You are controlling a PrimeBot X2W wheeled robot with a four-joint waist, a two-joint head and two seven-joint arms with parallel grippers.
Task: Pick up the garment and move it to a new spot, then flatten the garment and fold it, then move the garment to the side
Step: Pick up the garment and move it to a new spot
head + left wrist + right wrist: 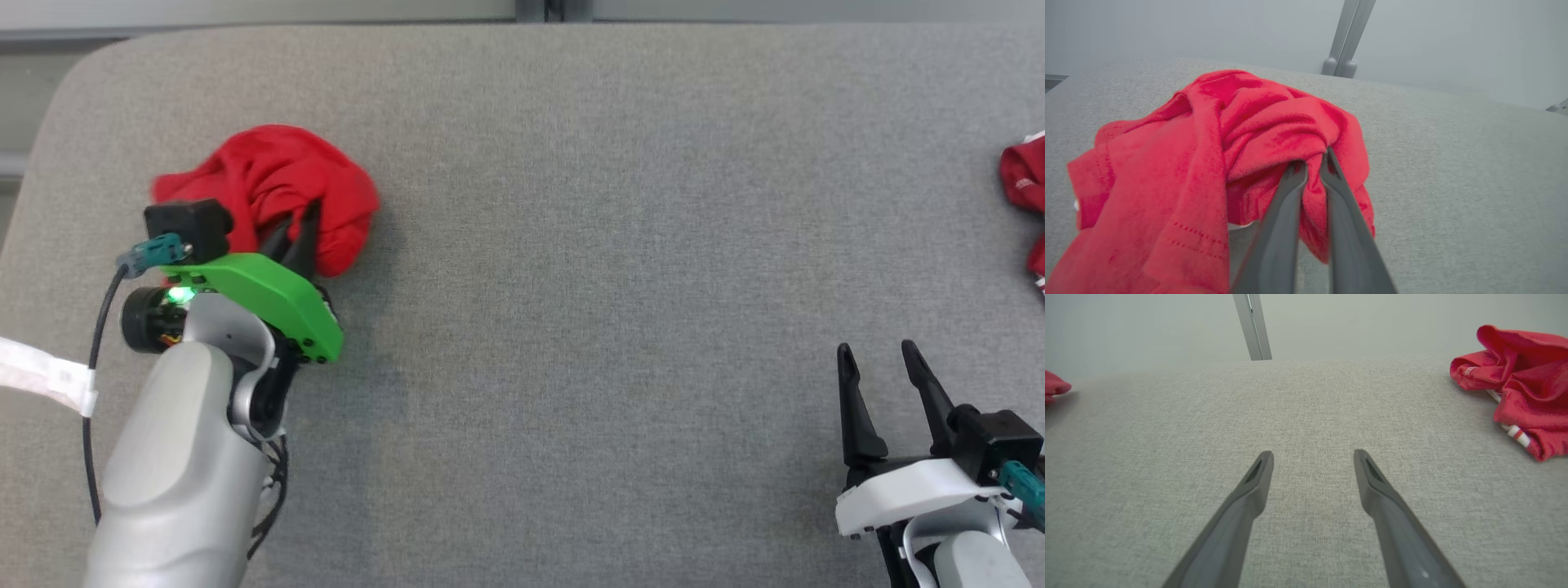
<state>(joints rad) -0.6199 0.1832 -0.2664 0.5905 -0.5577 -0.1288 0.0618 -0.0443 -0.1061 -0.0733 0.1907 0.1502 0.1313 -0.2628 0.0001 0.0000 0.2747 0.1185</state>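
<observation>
Near the far left corner of the grey fabric-covered tabletop point(571, 245), the head view has a crumpled red cloth garment point(269, 175) held up off the tabletop. The left gripper point(298, 222), on a green-shelled wrist, holds the bundle's near side with its two dark fingers drawn together in the cloth. By the near right corner the right gripper point(878, 351) has its fingers spread and holds nothing. At the right edge lies a second red garment with white-striped trim point(1024, 192), well apart from the first.

From the left wrist, the fingers are clamped on one narrow fold low on the bundle. Most of the cloth sits to the left of the pinch in that view and hangs from the fingers.

From the right wrist, the jaws stand wide over bare grey fabric. The striped garment lies off to the upper right, and a scrap of the crumpled one shows at the left border.

The grip looks thin. Carrying by so small a fold, with the bulk hanging to one side, could let the cloth slide out between the fingers. The pinch may also have caught several layers, so the garment could stay bunched and resist flattening. Carried too far toward the right edge, it could land on the striped garment.
</observation>
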